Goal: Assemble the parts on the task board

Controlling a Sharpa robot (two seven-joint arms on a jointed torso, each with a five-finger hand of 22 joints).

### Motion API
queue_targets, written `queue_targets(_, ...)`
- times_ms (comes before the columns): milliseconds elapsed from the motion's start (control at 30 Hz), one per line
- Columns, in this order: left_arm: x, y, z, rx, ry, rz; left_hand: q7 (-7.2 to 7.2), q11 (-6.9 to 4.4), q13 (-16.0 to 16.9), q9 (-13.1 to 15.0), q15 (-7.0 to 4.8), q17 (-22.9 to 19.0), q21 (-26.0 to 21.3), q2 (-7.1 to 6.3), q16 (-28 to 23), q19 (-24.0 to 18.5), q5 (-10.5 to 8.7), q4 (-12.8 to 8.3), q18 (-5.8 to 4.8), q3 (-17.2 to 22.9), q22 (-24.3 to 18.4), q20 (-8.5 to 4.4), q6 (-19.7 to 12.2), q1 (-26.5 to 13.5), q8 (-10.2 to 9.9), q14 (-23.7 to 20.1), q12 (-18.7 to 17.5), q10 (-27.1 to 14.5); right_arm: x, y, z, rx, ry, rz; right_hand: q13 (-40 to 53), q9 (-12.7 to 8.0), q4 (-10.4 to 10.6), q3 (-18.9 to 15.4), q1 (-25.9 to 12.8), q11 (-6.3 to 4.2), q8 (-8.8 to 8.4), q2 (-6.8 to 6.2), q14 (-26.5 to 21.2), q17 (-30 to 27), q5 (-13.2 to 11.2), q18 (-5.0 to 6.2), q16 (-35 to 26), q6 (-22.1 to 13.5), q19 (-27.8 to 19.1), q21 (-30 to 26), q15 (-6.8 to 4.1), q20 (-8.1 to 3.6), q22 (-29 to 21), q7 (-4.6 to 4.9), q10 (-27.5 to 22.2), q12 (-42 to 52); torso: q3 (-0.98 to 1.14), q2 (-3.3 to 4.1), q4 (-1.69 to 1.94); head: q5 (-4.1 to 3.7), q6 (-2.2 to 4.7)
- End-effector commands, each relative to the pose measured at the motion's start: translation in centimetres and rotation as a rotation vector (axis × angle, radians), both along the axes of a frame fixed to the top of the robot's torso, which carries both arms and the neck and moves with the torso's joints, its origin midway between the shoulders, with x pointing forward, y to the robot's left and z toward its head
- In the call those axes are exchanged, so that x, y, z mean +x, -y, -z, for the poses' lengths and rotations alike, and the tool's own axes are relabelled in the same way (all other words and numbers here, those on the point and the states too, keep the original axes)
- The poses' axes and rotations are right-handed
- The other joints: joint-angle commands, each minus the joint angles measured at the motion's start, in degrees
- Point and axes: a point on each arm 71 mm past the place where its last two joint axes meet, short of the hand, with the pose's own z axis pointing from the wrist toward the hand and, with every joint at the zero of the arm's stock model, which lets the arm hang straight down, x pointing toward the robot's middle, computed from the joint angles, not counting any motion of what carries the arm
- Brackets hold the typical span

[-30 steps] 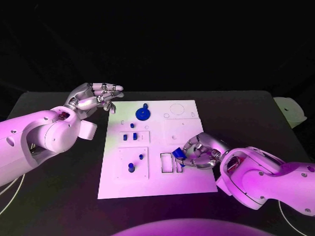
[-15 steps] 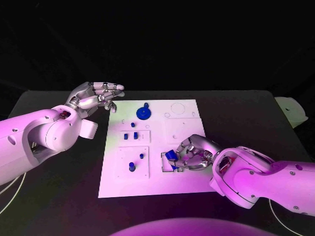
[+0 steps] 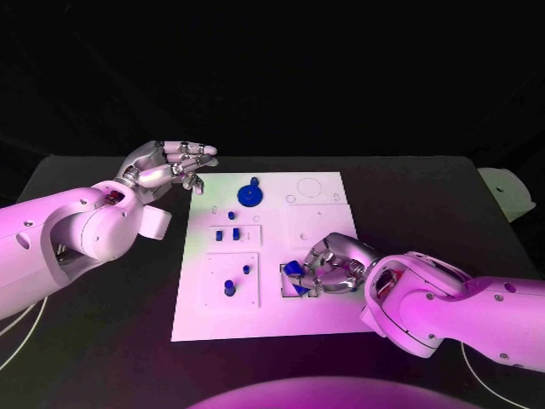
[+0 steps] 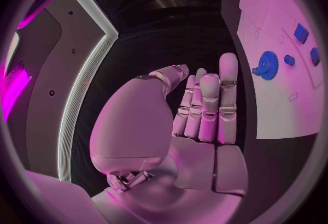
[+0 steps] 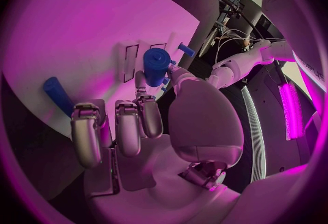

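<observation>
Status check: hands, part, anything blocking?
Right hand holds blue part over task board slots. Left hand open, off board's far-left corner. Nothing blocking.

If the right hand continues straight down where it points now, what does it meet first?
Probably the rectangular slot in the task board: the right hand holds a blue part just above it. Depth unclear.

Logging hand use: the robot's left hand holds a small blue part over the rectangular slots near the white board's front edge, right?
Not quite. The right hand holds the small blue cylindrical part there; the head view shows it over the white task board. The left hand hovers off the board's far left corner, holding nothing.
</observation>
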Motion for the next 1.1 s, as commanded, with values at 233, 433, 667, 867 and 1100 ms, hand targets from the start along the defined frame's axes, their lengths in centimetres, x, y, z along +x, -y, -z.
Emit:
queue_targets(233, -0.11, 0.29, -0.12, -0.014, 0.003, 0.022, -0.08, 0.15, 0.1, -0.1, -0.13, 0.1, -0.4, 0.08, 0.3, 0.1, -0.09, 0.0, 0.86, -0.3, -0.1, 0.26, -0.4, -0.7, 0.2, -0.3, 0.3, -0.4, 0.09, -0.34, 0.37, -0.030, -0.009, -0.032, 7.3, 0.4, -0.1, -1.2, -1.8, -0.44, 0.72, -0.37, 5.2, 11.7, 1.6, -0.38, 0.3, 1.8, 6.0, 0.3, -0.49, -0.43, 15.1, -1.55, 0.4, -0.2, 0.01, 0.02, -0.02, 0.19, -0.23)
queue_targets(433, -0.11, 0.30, -0.11, -0.013, 0.002, 0.022, -0.08, 0.15, 0.1, -0.1, -0.13, 0.1, -0.4, 0.08, 0.3, 0.1, -0.09, 0.0, 0.86, -0.3, -0.1, 0.26, -0.4, -0.7, 0.2, -0.3, 0.3, -0.4, 0.42, -0.07, 0.57, -0.031, -0.008, -0.010, 7.3, 0.7, 0.0, -2.0, -2.9, -0.53, 1.08, -0.11, 5.2, 11.7, 0.3, -0.38, 0.3, 1.7, 6.0, 0.3, -0.56, -0.50, 15.1, -1.63, 0.5, -0.2, -0.02, 0.00, -0.04, 0.20, -0.19)
queue_targets(667, -0.10, 0.28, -0.10, -0.013, 0.002, 0.021, -0.08, 0.15, 0.1, -0.1, -0.13, 0.1, -0.4, 0.08, 0.3, 0.1, -0.09, 0.0, 0.86, -0.3, -0.1, 0.26, -0.4, -0.7, 0.2, -0.3, 0.3, -0.4, 0.44, -0.17, 0.56, -0.029, -0.005, -0.012, 7.4, 1.4, 0.0, -5.4, -6.4, -0.62, 1.98, 1.07, 5.2, 11.7, -6.1, -0.38, 0.2, 1.3, 6.0, 0.3, -0.66, -0.58, 15.1, -1.79, 0.5, -0.4, 0.01, 0.02, -0.02, 0.21, -0.18)
queue_targets(867, -0.10, 0.25, -0.10, -0.012, 0.001, 0.020, -0.08, 0.15, 0.1, -0.1, -0.13, 0.1, -0.4, 0.08, 0.3, 0.1, -0.09, 0.0, 0.86, -0.3, -0.1, 0.26, -0.4, -0.7, 0.2, -0.3, 0.3, -0.4, 0.31, -0.23, 0.44, -0.027, 0.005, -0.018, 7.5, 1.9, 0.1, -9.1, -8.6, -0.67, 2.57, 2.28, 5.2, 11.7, -9.3, -0.38, 0.2, 1.0, 6.0, 0.3, -0.67, -0.61, 15.1, -1.82, 0.5, -0.4, 0.01, 0.02, -0.03, 0.15, -0.19)
queue_targets(1100, -0.08, 0.23, -0.09, -0.012, 0.001, 0.019, -0.08, 0.15, 0.1, -0.1, -0.13, 0.1, -0.4, 0.08, 0.3, 0.1, -0.09, 0.0, 0.86, -0.3, -0.1, 0.26, -0.4, -0.7, 0.2, -0.3, 0.3, -0.4, 0.00, -0.18, 0.18, -0.025, 0.018, -0.026, 7.6, 2.1, 0.1, -12.3, -9.9, -0.68, 2.97, 3.36, 5.2, 11.7, -9.8, -0.38, 0.2, 0.9, 6.0, 0.3, -0.69, -0.61, 15.1, -1.85, 0.6, -0.4, 0.06, -0.01, -0.06, 0.19, -0.19)
